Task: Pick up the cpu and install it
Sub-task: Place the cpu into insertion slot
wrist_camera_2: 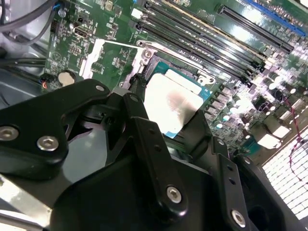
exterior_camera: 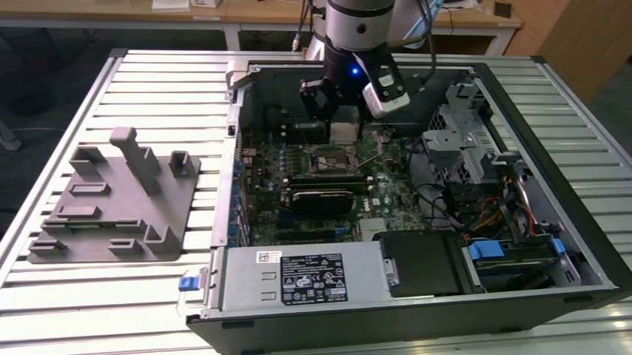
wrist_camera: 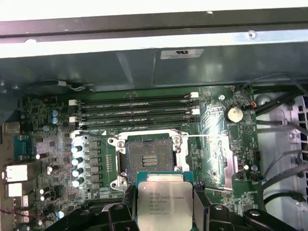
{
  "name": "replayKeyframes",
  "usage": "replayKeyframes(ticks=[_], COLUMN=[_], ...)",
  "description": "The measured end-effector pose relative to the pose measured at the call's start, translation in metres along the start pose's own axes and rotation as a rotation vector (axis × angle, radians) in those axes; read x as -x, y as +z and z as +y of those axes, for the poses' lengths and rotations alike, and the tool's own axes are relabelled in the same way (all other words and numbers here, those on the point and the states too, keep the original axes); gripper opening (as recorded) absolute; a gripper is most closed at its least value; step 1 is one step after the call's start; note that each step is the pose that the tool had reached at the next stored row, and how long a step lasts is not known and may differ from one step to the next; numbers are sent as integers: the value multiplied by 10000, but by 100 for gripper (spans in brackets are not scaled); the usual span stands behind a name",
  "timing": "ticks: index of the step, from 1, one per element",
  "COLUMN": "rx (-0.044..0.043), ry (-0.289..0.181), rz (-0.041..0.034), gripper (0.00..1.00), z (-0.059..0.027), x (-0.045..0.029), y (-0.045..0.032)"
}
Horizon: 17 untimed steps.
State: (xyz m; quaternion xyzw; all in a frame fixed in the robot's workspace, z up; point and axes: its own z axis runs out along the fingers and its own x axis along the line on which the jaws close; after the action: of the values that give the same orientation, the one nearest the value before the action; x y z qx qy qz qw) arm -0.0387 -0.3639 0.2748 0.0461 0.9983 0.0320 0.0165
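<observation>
Silver-topped cpu [wrist_camera: 165, 204] pinched between gripper [wrist_camera: 165, 211] fingers, near the open black socket [wrist_camera: 149, 159]

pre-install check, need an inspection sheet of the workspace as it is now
surface: slatted metal table with an open pc case on it
job's things: cpu held above the board, near the socket, not seated; socket open and empty
clutter: grey fixture on the table at the exterior view's left, apart from the case
grippers: gripper shut on the cpu, one finger on each side edge
cables: wires inside the case at the exterior view's right, away from the socket
surroundings: wooden desks behind the table
</observation>
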Motion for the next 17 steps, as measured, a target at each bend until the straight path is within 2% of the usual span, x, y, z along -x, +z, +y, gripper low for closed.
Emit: replayKeyframes(ticks=[8, 9, 17], rx=[-31, -46, -80], ry=[997, 1511, 2604], rz=[-65, -98, -170], gripper=[55, 55, 55], z=[0, 0, 0], x=[0, 0, 0], y=[0, 0, 4])
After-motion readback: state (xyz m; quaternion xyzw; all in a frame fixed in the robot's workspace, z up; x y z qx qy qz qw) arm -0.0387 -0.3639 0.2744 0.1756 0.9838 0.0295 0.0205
